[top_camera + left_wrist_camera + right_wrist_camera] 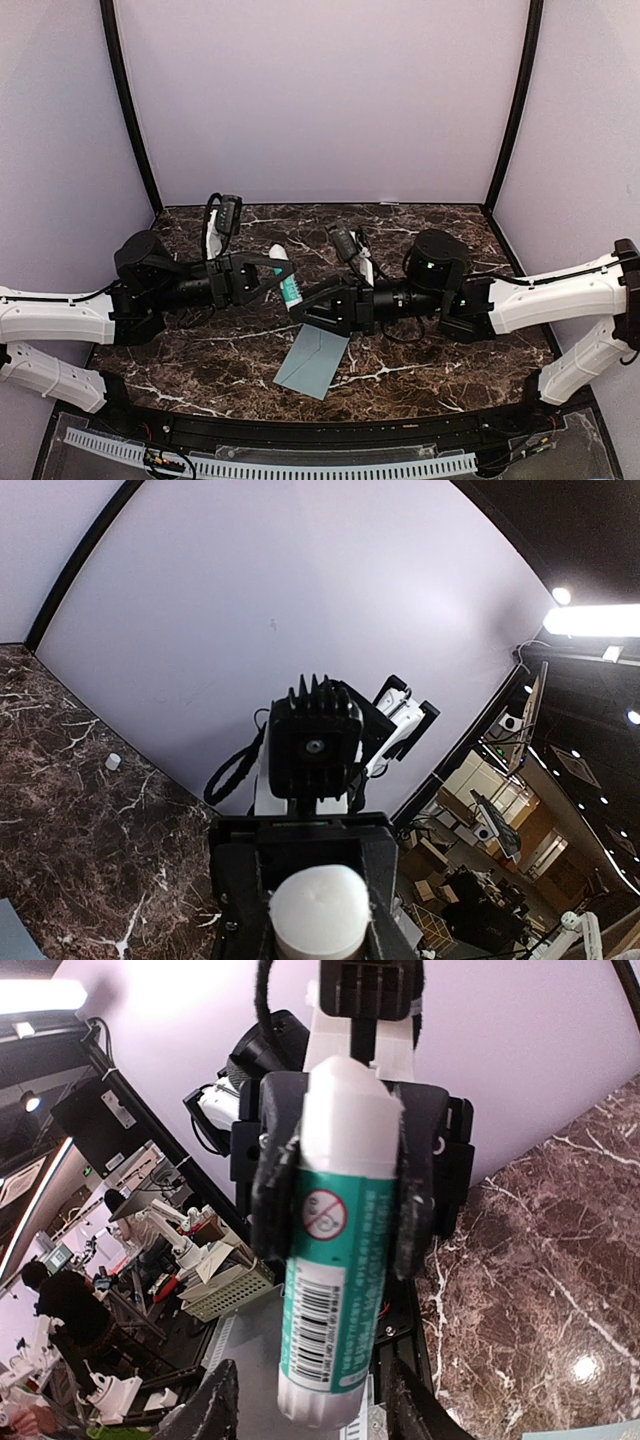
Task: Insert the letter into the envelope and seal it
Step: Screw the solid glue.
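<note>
The glue stick, white with a teal label, is held above the table with my left gripper shut on its upper half. In the left wrist view its white end sits between my own fingers. My right gripper faces the left one. In the right wrist view its jaws stand open on either side of the stick's lower end, with a gap on each side. The pale teal envelope lies flat on the marble table below both grippers. The letter is not in view.
A small white cap stands on the dark marble table near the right wall. Pale walls with black corner posts close in the back and sides. Both arms reach in from the sides and meet at the middle.
</note>
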Controlling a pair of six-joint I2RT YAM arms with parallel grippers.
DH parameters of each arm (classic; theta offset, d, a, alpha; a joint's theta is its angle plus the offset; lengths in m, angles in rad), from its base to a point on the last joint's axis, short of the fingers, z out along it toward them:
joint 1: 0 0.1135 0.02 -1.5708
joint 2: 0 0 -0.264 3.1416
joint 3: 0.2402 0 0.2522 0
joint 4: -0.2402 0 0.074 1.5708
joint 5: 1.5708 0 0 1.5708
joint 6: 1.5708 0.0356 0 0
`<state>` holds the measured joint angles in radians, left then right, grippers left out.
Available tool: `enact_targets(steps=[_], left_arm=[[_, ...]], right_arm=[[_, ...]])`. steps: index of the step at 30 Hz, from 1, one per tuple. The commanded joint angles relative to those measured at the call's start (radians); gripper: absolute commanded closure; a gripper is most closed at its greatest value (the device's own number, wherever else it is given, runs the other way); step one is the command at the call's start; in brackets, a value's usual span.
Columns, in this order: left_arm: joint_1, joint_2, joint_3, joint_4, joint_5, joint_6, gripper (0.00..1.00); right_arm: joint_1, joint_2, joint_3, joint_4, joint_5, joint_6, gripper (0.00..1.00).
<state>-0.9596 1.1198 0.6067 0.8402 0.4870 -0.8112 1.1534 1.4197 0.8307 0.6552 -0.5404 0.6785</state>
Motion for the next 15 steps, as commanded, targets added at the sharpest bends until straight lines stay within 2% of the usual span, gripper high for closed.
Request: enact_targets(steps=[1, 6, 12, 15], left_arm=[[0.002, -0.020, 0.028, 0.046, 0.019, 0.020, 1.00], [0.002, -0.017, 0.030, 0.042, 0.021, 0.024, 1.00], [0.002, -0.023, 0.036, 0.006, 0.007, 0.058, 1.00], [0.001, -0.027, 0.052, -0.103, -0.035, 0.097, 1.00]], right_arm=[[0.011, 0.004, 0.039, 0.068, -0.024, -0.003, 0.60], [0.010, 0.001, 0.039, 0.054, -0.013, -0.007, 0.78], [0.009, -0.023, 0.032, 0.001, 0.045, -0.024, 0.87], [0.010, -0.039, 0.047, -0.092, 0.127, -0.054, 0.89]])
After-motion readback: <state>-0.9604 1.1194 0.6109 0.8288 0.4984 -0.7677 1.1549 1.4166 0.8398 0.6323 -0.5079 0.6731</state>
